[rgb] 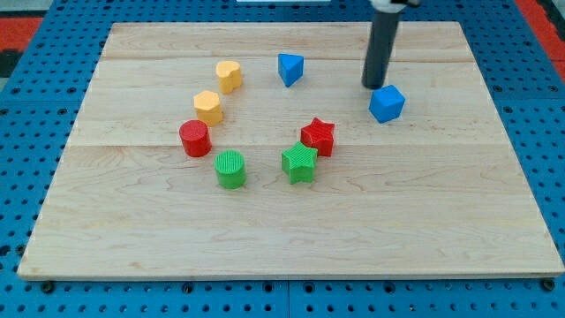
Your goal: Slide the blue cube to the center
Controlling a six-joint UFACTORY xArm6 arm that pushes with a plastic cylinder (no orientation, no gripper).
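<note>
The blue cube (387,103) lies on the wooden board (291,230) at the view's upper right. My tip (374,85) stands just above and slightly left of the cube, almost touching its upper-left edge. The rod rises straight up out of the view's top. The blue cube is to the right of the ring of other blocks.
A blue triangular block (290,68) lies at the top middle. A yellow heart (229,76), a yellow hexagon (208,107), a red cylinder (194,139), a green cylinder (230,169), a green star (299,162) and a red star (318,136) form a ring.
</note>
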